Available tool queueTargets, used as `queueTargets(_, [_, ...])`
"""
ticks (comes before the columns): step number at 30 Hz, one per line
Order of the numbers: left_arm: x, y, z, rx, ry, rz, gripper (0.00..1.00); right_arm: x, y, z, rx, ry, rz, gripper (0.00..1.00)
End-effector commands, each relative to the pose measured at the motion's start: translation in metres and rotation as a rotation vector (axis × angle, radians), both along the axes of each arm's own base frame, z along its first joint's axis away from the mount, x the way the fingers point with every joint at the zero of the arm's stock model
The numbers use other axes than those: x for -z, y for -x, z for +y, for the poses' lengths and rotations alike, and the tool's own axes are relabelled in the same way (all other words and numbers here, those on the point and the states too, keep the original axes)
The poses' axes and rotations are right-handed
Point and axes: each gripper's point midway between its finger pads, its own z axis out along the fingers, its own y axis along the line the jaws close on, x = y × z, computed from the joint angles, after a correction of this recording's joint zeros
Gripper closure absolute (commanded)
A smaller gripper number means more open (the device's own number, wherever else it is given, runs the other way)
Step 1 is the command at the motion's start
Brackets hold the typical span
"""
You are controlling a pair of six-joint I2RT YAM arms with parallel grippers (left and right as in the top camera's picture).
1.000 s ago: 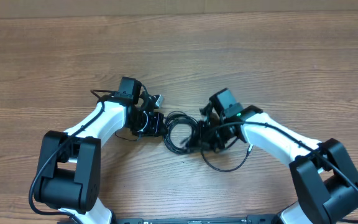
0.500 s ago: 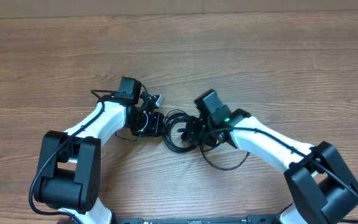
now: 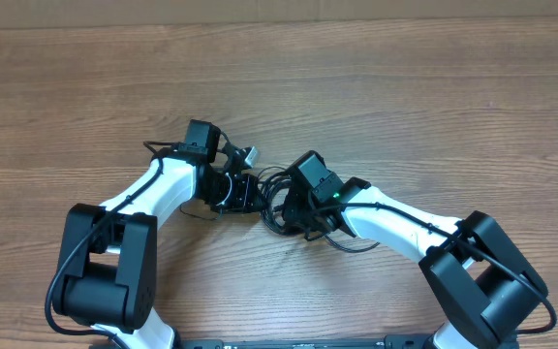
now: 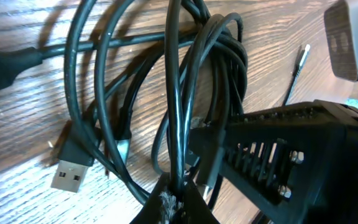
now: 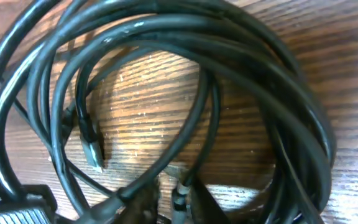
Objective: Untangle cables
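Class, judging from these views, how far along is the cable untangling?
Done: nothing visibly; the cables lie in one overlapping coil. In hand: the left gripper pinches strands; the right gripper straddles one. Left: separating every cable.

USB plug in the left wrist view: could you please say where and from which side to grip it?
Likely its black housing, pinched across the width from above: the USB plug lies flat on the table beside the cables, silver tip outward.
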Motion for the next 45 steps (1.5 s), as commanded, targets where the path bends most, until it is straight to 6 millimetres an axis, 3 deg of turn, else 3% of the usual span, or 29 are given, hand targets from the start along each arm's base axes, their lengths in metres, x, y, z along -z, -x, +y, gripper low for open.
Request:
queueTargets(1, [0.001, 0.007, -0.005, 0.023, 0.043, 0.023, 0.96, -0.006, -0.002, 0.007, -0.059, -0.025, -0.012, 0.78])
queueTargets(5, [-0.011, 0.011, -0.016, 0.035, 0.139, 0.044, 0.96, -0.024, -0.002, 0.008, -0.126, -0.011, 0.012, 0.77])
queueTargets(11, [-0.007, 0.010, -0.012, 0.030, 0.103, 0.037, 0.96, -0.069, -0.018, 0.009, -0.173, 0.005, -0.011, 0.79])
queueTargets(13, [-0.007, 0.010, -0.012, 0.030, 0.104, 0.037, 0.96, -0.075, -0.021, 0.009, -0.166, 0.003, -0.013, 0.80])
queueTargets(24, [-0.007, 0.010, -0.012, 0.030, 0.104, 0.037, 0.96, -0.058, -0.016, 0.000, -0.155, 0.056, 0.029, 0.90])
queueTargets(36, [-0.007, 0.010, -0.012, 0.030, 0.103, 0.037, 0.96, -0.061, -0.007, -0.008, -0.183, -0.035, 0.140, 0.90])
queueTargets(41, [-0.007, 0.010, -0.012, 0.030, 0.104, 0.037, 0.96, -0.055, -0.007, -0.024, -0.151, 0.018, 0.158, 0.90])
queueTargets(45, [-0.007, 0.010, -0.012, 0.031, 0.105, 0.037, 0.96, -0.051, -0.002, -0.020, -0.173, 0.054, 0.137, 0.90])
